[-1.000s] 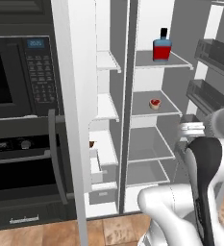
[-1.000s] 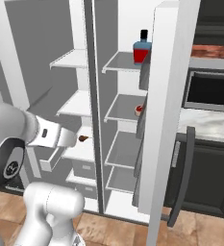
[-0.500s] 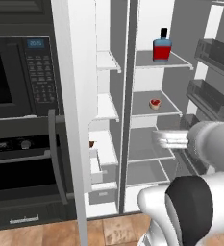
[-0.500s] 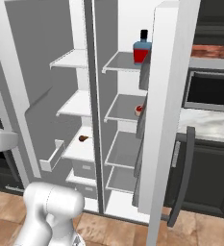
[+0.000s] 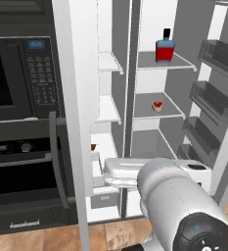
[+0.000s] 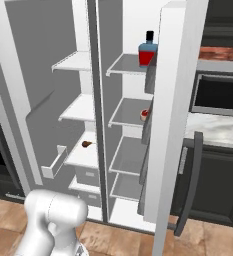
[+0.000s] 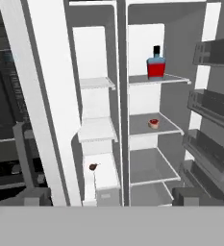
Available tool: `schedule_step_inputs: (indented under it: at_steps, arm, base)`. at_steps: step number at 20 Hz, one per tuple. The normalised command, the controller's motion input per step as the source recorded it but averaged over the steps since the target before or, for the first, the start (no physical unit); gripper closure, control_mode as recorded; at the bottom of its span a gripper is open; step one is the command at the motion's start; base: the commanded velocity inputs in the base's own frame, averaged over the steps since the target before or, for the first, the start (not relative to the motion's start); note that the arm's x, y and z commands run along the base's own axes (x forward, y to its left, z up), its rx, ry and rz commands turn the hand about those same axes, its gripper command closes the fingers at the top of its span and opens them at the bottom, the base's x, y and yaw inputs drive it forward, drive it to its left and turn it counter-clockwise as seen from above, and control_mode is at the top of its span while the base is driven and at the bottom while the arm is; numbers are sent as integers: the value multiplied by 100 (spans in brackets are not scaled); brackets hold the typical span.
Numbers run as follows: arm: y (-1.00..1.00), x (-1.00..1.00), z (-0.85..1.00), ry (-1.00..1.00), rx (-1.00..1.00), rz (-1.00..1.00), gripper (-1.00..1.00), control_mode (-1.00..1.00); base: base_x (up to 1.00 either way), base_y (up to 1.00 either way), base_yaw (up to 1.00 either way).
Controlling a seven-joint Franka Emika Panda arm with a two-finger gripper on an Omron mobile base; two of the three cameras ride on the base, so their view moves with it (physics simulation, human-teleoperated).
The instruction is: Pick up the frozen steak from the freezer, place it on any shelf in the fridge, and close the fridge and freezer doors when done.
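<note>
The frozen steak (image 7: pixel 93 166) is a small brown piece lying on a lower freezer shelf, in the left compartment; it also shows as the steak (image 6: pixel 87 145) and, half hidden behind the door edge, the steak (image 5: pixel 93 146). My gripper (image 7: pixel 113 199) is open, its fingertips (image 7: pixel 36 196) wide apart with nothing between them. It hangs well back from the shelves and faces both open compartments. The freezer door (image 5: pixel 79 122) and the fridge door (image 6: pixel 173 125) both stand open.
A blue and red bottle (image 7: pixel 155 65) stands on the top fridge shelf (image 7: pixel 176 79), and a small red item (image 7: pixel 154 123) sits on the shelf below. Door bins (image 5: pixel 216 100) line the fridge door. A microwave (image 5: pixel 17 78) and an oven (image 5: pixel 22 169) stand to the left.
My arm has swung down and across in front of the left base camera, its hand now pointing forward, at the fridge and freezer. It has left the right base view except for its base. The steak has not moved.
</note>
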Motion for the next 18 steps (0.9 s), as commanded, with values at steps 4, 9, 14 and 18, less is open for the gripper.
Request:
schedule_step_inputs:
  at_steps: [4, 9, 14, 18]
  arm:
    - [100, 17, -36, -10, 9, -15, -100, -100]
    - [98, 66, -51, -3, 8, -34, -100, -100]
    - [75, 97, -54, -1, 3, -41, -100, -100]
    - [28, 98, -41, 0, 0, -19, -100, -100]
  base:
    - [0, 0, 0]
    - [0, 0, 0]
    - [0, 0, 0]
    - [0, 0, 0]
